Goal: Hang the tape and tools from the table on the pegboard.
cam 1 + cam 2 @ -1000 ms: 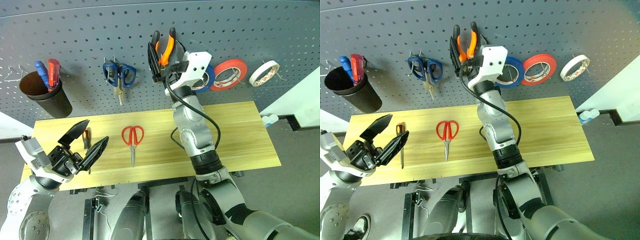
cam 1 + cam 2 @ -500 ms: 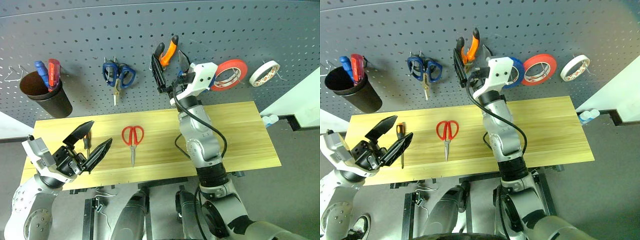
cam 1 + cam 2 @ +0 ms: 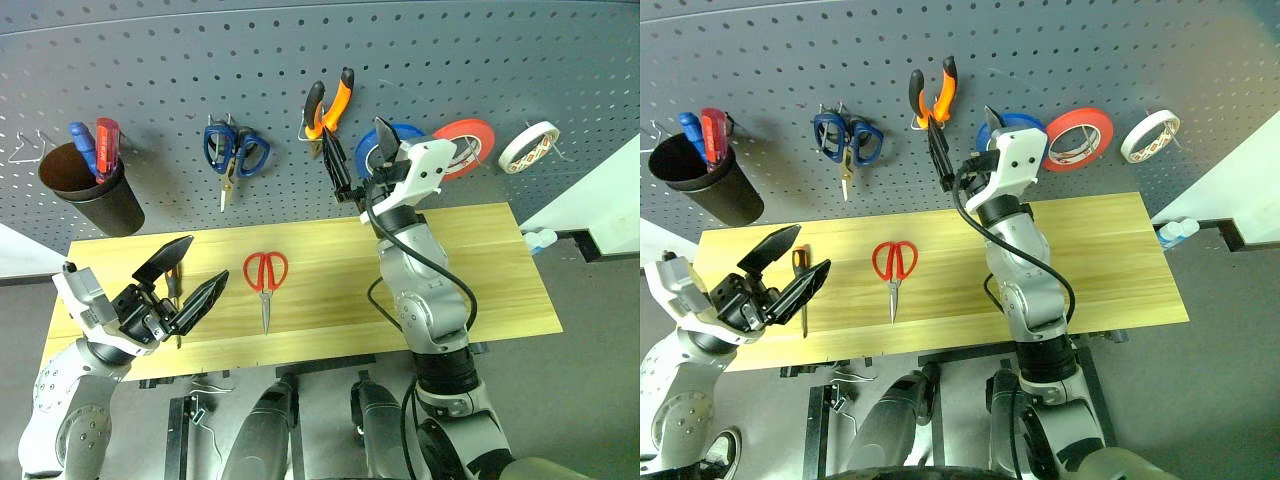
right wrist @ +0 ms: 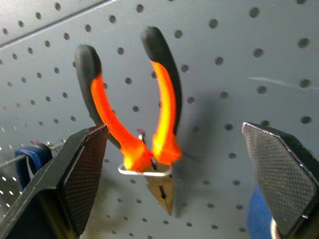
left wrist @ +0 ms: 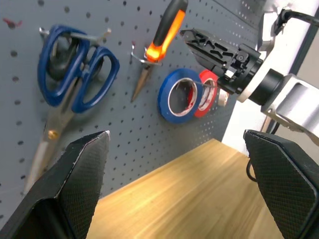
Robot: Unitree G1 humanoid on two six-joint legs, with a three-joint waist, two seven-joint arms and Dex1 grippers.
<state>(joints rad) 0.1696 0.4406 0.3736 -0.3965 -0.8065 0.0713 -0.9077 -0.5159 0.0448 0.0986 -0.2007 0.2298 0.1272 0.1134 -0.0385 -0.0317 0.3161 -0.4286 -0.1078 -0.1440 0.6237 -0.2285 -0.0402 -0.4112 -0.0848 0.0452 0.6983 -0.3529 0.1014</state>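
Head view: pliers hang on the pegboard, above the table; tape hangs there too. Red scissors and screwdriver lie on the table. Left gripper spread, over the screwdriver.

Right wrist view: right gripper spread, empty, facing the hung pliers.

The left gripper is raised at the robot's left with both black fingers spread wide and empty, while the right arm extends forward and upward, its right gripper likewise spread wide, holding nothing.
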